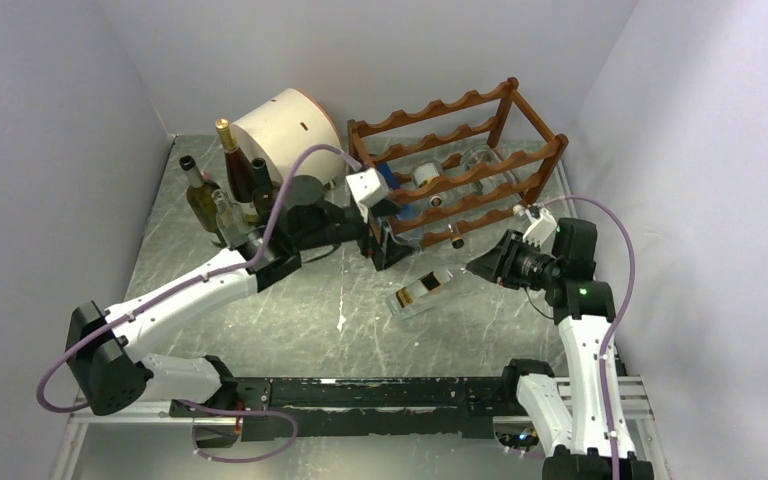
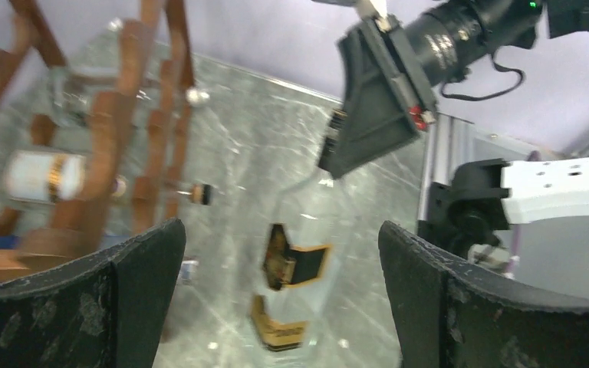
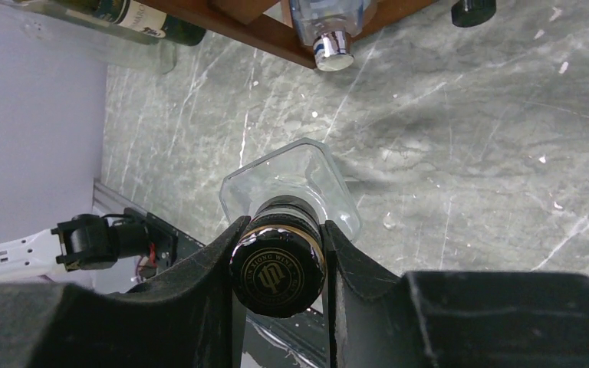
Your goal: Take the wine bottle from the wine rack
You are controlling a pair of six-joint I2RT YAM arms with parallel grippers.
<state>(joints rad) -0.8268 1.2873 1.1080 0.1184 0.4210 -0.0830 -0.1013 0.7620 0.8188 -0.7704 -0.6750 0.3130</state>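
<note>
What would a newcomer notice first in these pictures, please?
Probably the clear square glass bottle with a black-and-gold label, gripped by its black cap in the right gripper, out in front of the reddish-brown wooden wine rack. The left gripper hangs wide open at the rack's left end.

The wine bottle is clear glass with square shoulders, a black-and-gold label and a black, gold-banded cap. It is off the wine rack and slants over the table just near of it, base to the near left, with the right gripper clamped on its capped neck. The rack is a reddish-brown wooden frame with scalloped rails in three tiers; it stands upright at the far right with other bottles lying in it.
</note>
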